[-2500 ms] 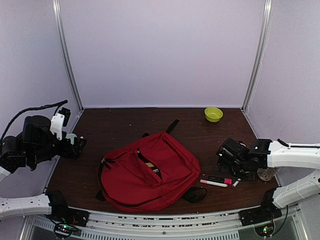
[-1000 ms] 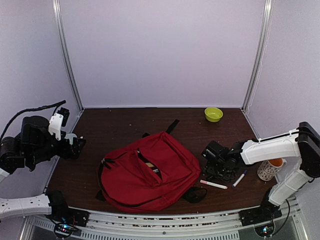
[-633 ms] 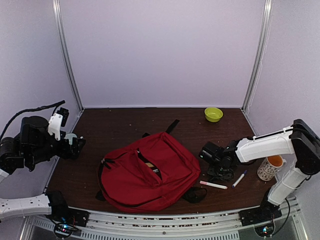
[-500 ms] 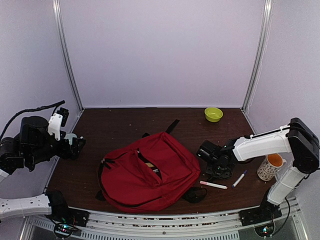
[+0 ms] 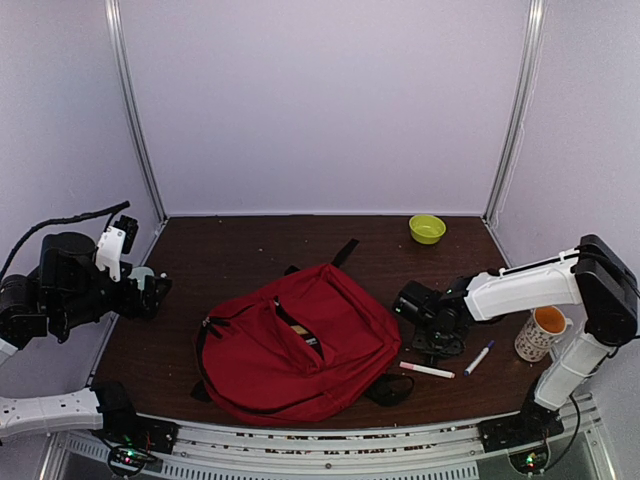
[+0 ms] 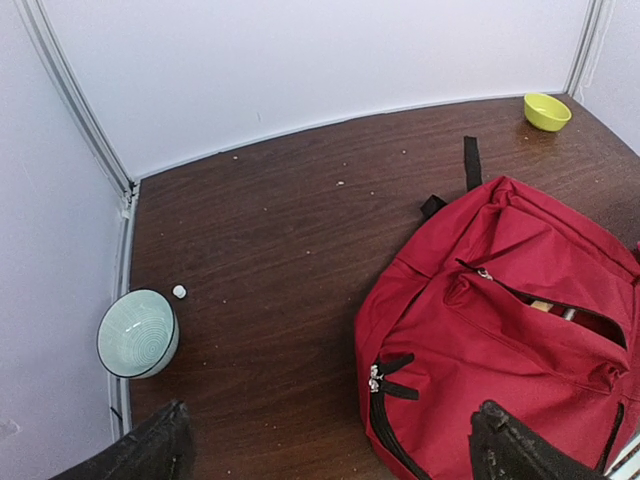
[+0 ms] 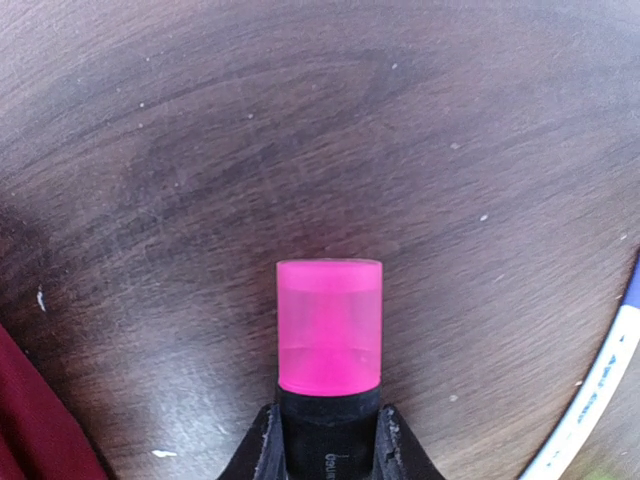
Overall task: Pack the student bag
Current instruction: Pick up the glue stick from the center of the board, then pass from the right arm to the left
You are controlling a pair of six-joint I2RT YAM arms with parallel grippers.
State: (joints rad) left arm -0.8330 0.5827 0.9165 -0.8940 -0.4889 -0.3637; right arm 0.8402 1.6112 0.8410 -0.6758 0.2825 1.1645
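My right pincer (image 7: pixel 328 442) grips narrow on the black body of a pink-capped marker (image 7: pixel 329 325), the student bag (image 5: pixel 295 345) lies on the table (image 5: pixel 250 250) near it at 9 o'clock in the top view, and my left pincer (image 6: pixel 335 445) stands wide, holding nothing.

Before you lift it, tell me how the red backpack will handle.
The red backpack will likely sag and fold: its fabric lies slumped and creased on the table. Lying flat and wide, it probably won't roll. Its open zipper shows things inside, so tilting may spill them.
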